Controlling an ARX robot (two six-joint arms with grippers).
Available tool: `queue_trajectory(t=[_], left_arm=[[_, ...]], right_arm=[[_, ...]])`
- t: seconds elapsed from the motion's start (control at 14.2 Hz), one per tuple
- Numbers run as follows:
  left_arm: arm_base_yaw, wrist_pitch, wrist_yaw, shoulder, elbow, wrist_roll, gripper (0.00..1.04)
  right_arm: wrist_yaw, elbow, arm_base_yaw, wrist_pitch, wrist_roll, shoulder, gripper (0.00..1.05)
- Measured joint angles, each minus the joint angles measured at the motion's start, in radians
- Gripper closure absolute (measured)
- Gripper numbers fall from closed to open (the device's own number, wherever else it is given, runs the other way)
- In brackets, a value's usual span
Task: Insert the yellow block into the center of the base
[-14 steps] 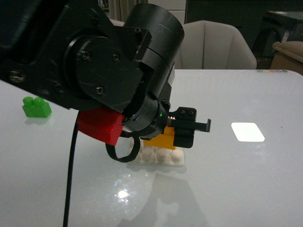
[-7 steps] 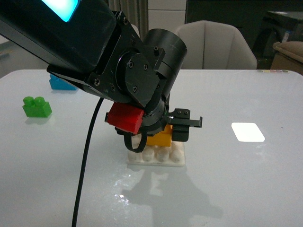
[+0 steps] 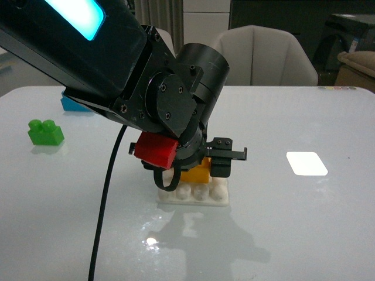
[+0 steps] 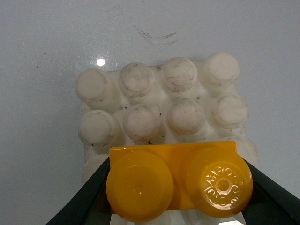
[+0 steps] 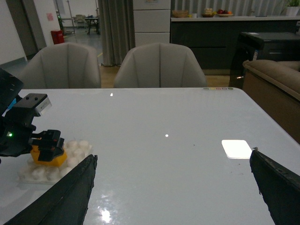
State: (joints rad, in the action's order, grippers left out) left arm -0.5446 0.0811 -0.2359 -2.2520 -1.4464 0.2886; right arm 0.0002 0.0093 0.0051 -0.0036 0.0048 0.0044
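- Front view: the left gripper [image 3: 218,162] is closed on the yellow block [image 3: 195,174], its dark fingers clamping the brick's two ends. The block sits on top of the base [image 3: 199,197], toward the far side of the studs. The bulky left arm [image 3: 140,88] hides the base's far left corner and part of a blue brick [image 3: 72,104]. A green brick [image 3: 45,133] and a white rectangle [image 3: 306,163] lie well apart on the counter [image 3: 281,234].
- Left wrist view: both fingers [image 4: 86,199] press the block's short sides. Two rows of base studs show beyond the block and the rest are covered. I cannot tell whether the block is pressed fully down.
- Right wrist view: the right gripper [image 5: 168,187] is spread wide above the counter, holding and touching nothing. Only its finger edges show, cut off by the frame. The block and base appear small and dim in the distance.
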Motion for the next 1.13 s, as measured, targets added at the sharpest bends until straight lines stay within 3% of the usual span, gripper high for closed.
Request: queue_trajectory(t=[1.13], left_arm=[[-0.028, 0.006, 0.015, 0.009, 0.017, 0.034, 0.4]], right_arm=[[0.0, 0.0, 0.0, 0.0, 0.0, 0.0, 0.06]])
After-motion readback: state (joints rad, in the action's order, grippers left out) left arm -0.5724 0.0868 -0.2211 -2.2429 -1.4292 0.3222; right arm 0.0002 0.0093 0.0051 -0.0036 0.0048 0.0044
